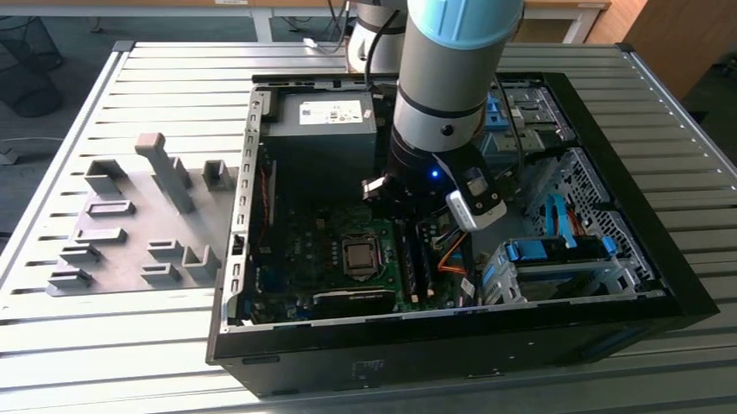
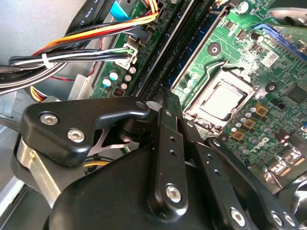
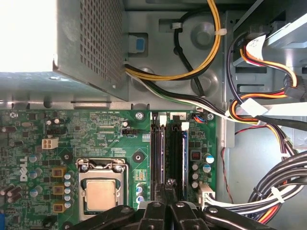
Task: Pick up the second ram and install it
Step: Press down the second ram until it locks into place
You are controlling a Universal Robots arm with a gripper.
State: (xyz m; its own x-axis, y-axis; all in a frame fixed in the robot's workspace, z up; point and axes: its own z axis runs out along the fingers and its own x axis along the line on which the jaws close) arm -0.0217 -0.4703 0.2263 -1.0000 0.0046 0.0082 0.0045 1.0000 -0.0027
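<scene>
My gripper [image 1: 398, 207] is down inside the open computer case [image 1: 248, 172], over the motherboard's memory slots. In both wrist views its fingers [image 3: 169, 183] [image 2: 165, 93] are shut together, tips just over the slots. The second ram [image 3: 185, 158] [image 2: 192, 45], a thin stick with a pale blue strip, stands in a slot right by the fingertips. Whether they touch it I cannot tell. A darker memory stick [image 3: 158, 158] sits in a neighbouring slot.
The processor socket [image 3: 100, 194] [image 2: 223, 98] lies beside the slots. The power supply [image 1: 323, 116] and bundled cables [image 3: 259, 110] crowd the case. A drive cage with blue clips [image 1: 553, 250] is at the exterior view's right. Grey fixture blocks [image 1: 138, 216] stand on the slatted table.
</scene>
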